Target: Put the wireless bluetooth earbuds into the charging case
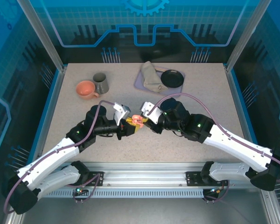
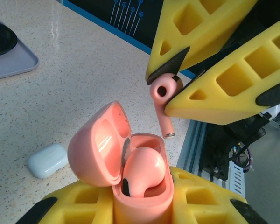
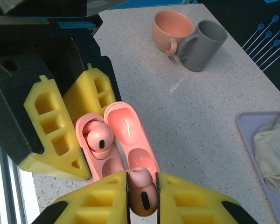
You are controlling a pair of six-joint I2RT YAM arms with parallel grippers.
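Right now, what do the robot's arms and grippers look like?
The left arm and right arm have white shells with black joints, and a purple cable runs along each. The left gripper and right gripper carry yellow fingers with cut-out cells and black pads.

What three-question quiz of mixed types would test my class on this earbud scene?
1. True or false: the open salmon-pink plastic charging case already has one small salmon-pink plastic earbud seated in it.
2. The right tool grips: A a white earbud; B a second salmon-pink earbud; C a mug.
3. Which tool holds the case?
Key: 1 true; 2 B; 3 the left tool.
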